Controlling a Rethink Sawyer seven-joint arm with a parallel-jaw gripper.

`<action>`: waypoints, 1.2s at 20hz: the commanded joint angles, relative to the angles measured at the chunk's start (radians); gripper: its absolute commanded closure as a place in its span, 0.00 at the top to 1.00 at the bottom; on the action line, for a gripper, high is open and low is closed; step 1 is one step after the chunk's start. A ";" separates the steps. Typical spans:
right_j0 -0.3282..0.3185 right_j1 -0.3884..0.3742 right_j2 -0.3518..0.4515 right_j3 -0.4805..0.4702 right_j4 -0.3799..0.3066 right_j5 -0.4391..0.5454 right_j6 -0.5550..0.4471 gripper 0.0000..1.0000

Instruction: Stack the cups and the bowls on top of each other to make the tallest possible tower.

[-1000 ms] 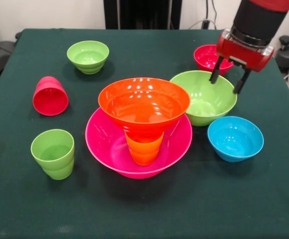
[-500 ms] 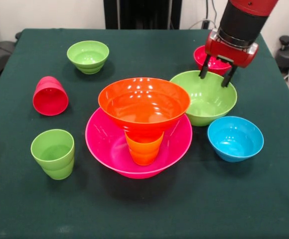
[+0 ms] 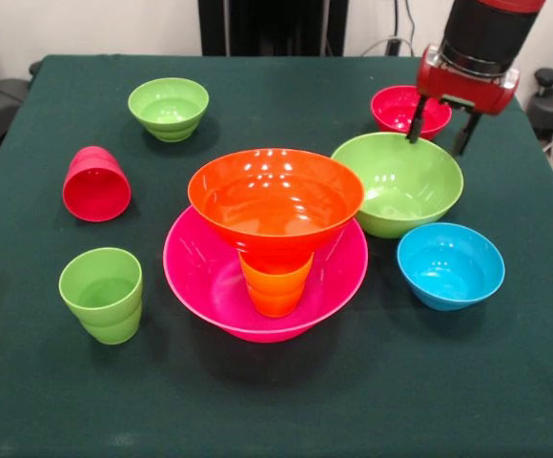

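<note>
Large green bowl: fingers apart, above far rim, beside small red bowl.

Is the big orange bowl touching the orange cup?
Touching. The front view shows the orange bowl sitting right on top of the orange cup, with no gap between them.

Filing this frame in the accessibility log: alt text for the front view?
A large orange plastic bowl sits on an orange plastic cup inside a very large pink plastic bowl on a dark green table. The red robot gripper hangs open over the far rim of a large green plastic bowl.
</note>
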 commanded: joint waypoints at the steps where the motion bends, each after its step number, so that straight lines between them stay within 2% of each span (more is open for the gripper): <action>1: -0.061 -0.039 0.187 0.072 -0.102 0.056 -0.301 1.00; 4: -0.095 -0.044 0.222 0.097 -0.104 0.038 -0.288 1.00; 7: -0.099 -0.048 0.228 0.094 -0.138 0.030 -0.291 1.00; 11: -0.114 -0.072 0.265 0.096 -0.215 0.062 -0.396 1.00; 14: -0.119 -0.121 0.277 0.137 -0.226 0.077 -0.405 1.00; 21: -0.127 -0.137 0.295 0.137 -0.237 0.111 -0.371 1.00; 24: -0.106 -0.130 0.268 0.111 -0.255 0.121 -0.353 1.00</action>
